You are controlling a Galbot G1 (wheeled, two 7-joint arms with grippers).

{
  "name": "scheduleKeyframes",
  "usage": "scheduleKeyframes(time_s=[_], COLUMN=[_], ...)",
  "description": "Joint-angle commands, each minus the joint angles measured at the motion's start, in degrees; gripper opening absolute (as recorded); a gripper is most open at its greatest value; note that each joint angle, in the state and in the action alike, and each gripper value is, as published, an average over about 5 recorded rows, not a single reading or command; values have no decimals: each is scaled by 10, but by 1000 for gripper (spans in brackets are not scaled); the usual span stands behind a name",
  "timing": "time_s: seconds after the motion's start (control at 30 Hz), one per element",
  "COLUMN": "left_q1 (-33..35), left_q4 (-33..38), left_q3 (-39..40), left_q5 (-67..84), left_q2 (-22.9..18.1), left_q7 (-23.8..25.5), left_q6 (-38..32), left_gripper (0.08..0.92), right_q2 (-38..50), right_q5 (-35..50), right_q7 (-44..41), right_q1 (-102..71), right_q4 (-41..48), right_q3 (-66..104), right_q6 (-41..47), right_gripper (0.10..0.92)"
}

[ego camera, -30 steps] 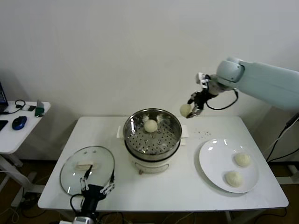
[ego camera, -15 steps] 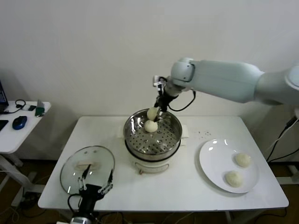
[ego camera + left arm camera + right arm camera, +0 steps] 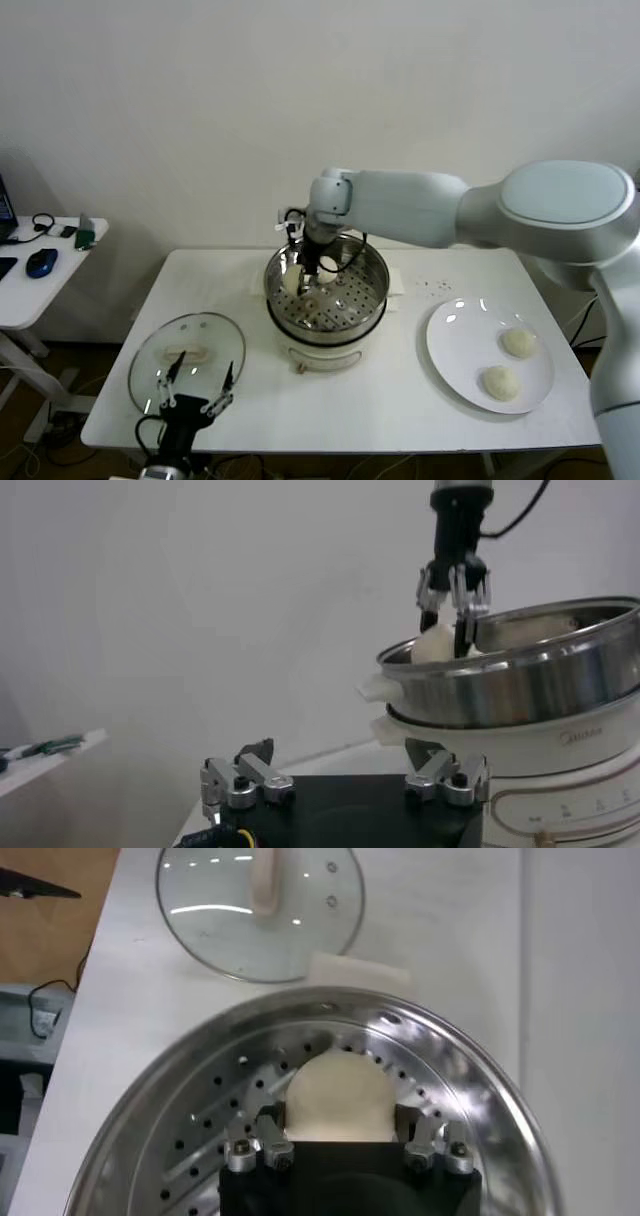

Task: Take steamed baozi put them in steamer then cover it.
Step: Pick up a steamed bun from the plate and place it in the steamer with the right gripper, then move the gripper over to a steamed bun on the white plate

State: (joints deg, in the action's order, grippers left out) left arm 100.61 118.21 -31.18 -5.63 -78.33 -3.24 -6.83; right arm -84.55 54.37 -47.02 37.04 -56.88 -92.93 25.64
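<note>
Now your right arm reaches across, its tool (image 3: 308, 277) down inside the steamer (image 3: 350, 300) pinching a baozi (image 3: 338, 1098); left tool (image 3: 192, 392) spread, low by the bench's front edge.

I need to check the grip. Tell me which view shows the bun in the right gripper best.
The right wrist view: the bun fills the space between the right gripper fingers, over the steamer floor. The left wrist view shows a sliver of it above the rim. In the head view it is small and partly hidden.
</note>
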Motion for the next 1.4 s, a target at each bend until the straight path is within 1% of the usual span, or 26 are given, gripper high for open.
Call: scheduleKeyframes(time_s=[0.03,0.53,0.63,0.73,0.87,0.97,1.1,1.3,1.4], left_q1=[7,6,6,6,8,9,9,8,8], left_q4=[-2,-6,-7,-7,-8,-8,-8,-8,-8], left_q3=[-6,-6,-5,-5,-5,-5,-4,-1,0], left_q5=[13,15,14,14,13,13,12,7,4], left_q2=[8,9,9,8,7,7,7,7,7], left_q7=[0,0,0,0,0,-1,-1,-1,-1], left_q6=[-5,-8,-8,-8,-9,-10,-10,-9,-8], left_gripper=[823,823,823,823,823,823,823,823,823], right_q2=[-45,-30,-28,-22,-1,28,89,223,297], right_q5=[-19,-48,-47,-46,-46,-46,-48,-59,-96], right_q7=[5,-6,-9,-15,-26,-29,-35,-50,-68], right_q1=[-45,-40,-37,-29,-6,17,64,122,146], right_q4=[24,19,19,16,-7,-38,-98,-193,-250], right_q3=[-5,-10,-5,0,1,3,2,-9,-21], right_q6=[3,0,1,0,-4,-4,-6,-17,-28], right_gripper=[687,687,727,794,820,822,823,823,823])
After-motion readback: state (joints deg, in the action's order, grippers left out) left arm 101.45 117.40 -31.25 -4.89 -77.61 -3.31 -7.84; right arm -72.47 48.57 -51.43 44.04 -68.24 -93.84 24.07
